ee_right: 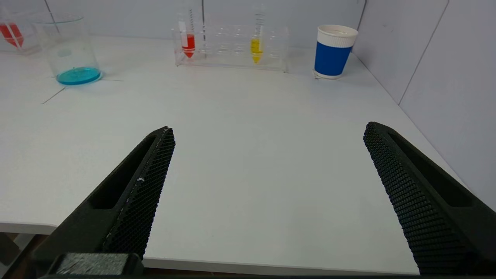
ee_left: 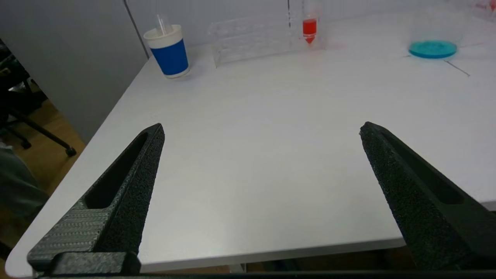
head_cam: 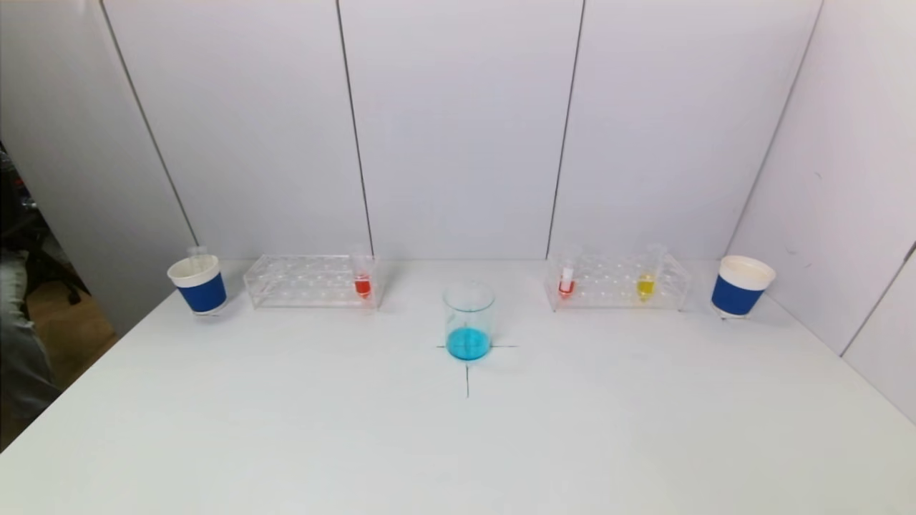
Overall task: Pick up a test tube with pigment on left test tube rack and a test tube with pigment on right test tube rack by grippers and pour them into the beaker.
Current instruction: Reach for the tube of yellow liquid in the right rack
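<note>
The clear left rack (head_cam: 311, 281) (ee_left: 252, 37) holds one tube of red pigment (head_cam: 363, 283) (ee_left: 309, 30) at its inner end. On the right rack (head_cam: 617, 282) (ee_right: 232, 48) stand a red tube (head_cam: 567, 283) (ee_right: 188, 43) and a yellow tube (head_cam: 646, 284) (ee_right: 255, 48). Between the racks a glass beaker (head_cam: 469, 320) (ee_right: 69, 50) with blue liquid stands on a cross mark. My left gripper (ee_left: 261, 130) and right gripper (ee_right: 269, 131) hang open and empty over the table's near edge, far from the racks. Neither arm shows in the head view.
A blue and white paper cup (head_cam: 199, 285) (ee_left: 168, 50) with an empty tube in it stands left of the left rack. A second such cup (head_cam: 741, 286) (ee_right: 334, 51) is right of the right rack. Walls close the back and right; the table's left edge (ee_left: 112, 112) drops to the floor.
</note>
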Available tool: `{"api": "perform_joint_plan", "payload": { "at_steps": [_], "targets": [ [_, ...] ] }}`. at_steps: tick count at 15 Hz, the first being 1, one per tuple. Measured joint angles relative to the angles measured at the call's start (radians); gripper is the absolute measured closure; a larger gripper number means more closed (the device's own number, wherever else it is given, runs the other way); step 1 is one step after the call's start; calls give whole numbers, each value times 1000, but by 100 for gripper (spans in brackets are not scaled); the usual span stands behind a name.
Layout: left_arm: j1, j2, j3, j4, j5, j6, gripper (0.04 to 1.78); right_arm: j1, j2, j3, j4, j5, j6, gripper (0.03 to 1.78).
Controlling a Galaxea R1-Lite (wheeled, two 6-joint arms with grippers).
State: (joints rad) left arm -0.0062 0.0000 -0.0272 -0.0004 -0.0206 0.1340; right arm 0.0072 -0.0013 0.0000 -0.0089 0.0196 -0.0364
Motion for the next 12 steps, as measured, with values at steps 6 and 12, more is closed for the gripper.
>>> {"api": "perform_joint_plan", "payload": {
  "at_steps": [6,12],
  "targets": [
    [0,0,27,7,7,-32,6,0,0,0,0,0,0,4],
    [0,0,27,8,8,-32,6,0,0,0,0,0,0,4]
  ]
}}
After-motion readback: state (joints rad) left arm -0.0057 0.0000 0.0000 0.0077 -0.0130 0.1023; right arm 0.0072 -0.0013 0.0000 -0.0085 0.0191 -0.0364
